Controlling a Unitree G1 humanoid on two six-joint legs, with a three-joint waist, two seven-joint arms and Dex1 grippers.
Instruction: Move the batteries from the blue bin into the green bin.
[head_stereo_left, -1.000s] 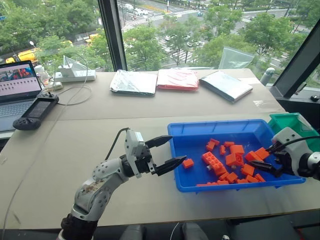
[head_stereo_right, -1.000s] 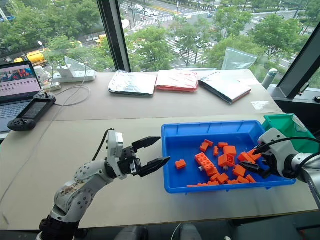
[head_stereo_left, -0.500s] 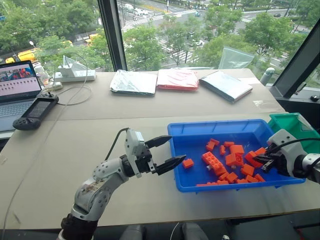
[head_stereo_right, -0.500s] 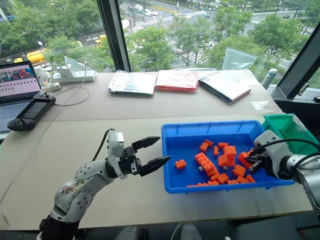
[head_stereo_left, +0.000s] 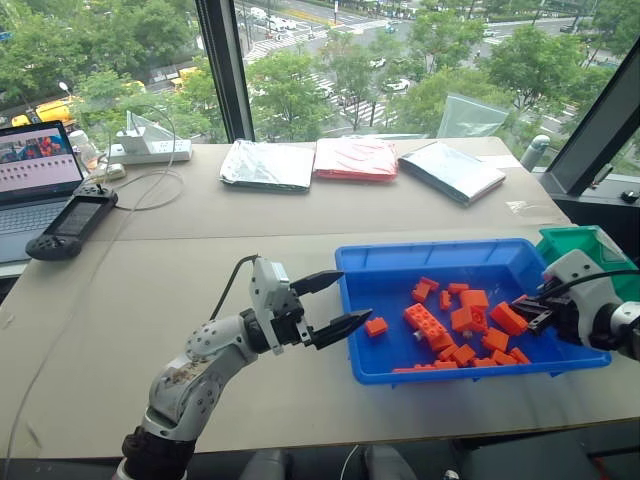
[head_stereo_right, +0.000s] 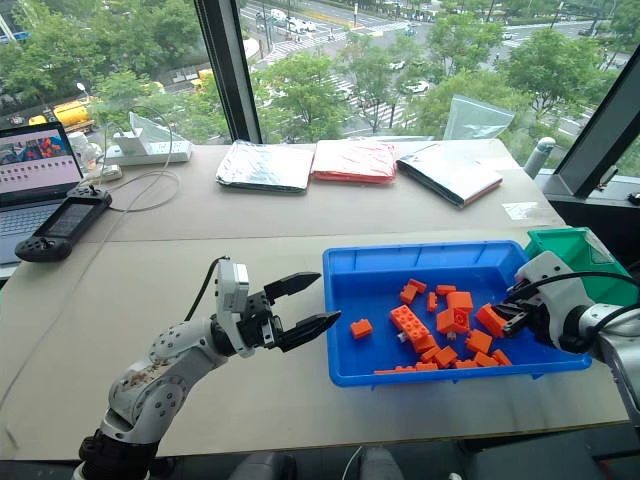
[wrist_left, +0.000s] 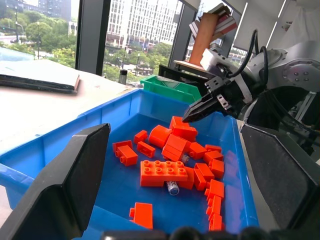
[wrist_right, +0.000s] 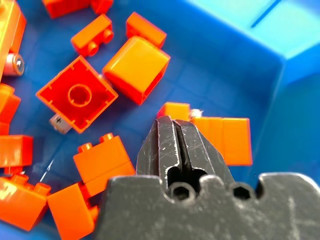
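Observation:
The blue bin (head_stereo_left: 430, 247) sits on the table at my right front, holding several orange bricks (head_stereo_left: 428, 322). A small silver battery (wrist_left: 172, 187) pokes out from under the long brick, and two more battery ends (wrist_right: 14, 62) (wrist_right: 57, 121) show between bricks. My right gripper (head_stereo_left: 524, 306) is low inside the bin's right end, its fingers (wrist_right: 167, 131) pressed together with nothing seen between them. The green bin (head_stereo_left: 580, 243) stands just beyond the blue bin's right end, behind that gripper. My left gripper (head_stereo_left: 352, 297) hovers open just outside the bin's left wall, pointing into it.
A laptop (head_stereo_left: 35, 170), a handheld controller (head_stereo_left: 70, 225) and a power strip (head_stereo_left: 150, 150) with cables lie at the far left. Foil bags (head_stereo_left: 268, 163) and a red bag (head_stereo_left: 355, 157) lie along the window side. The table's front edge runs close below the blue bin.
My right gripper's fingers were spread over the bricks at the bin's right end and are now closed together; one orange brick beside them shifted. The left arm has kept still.

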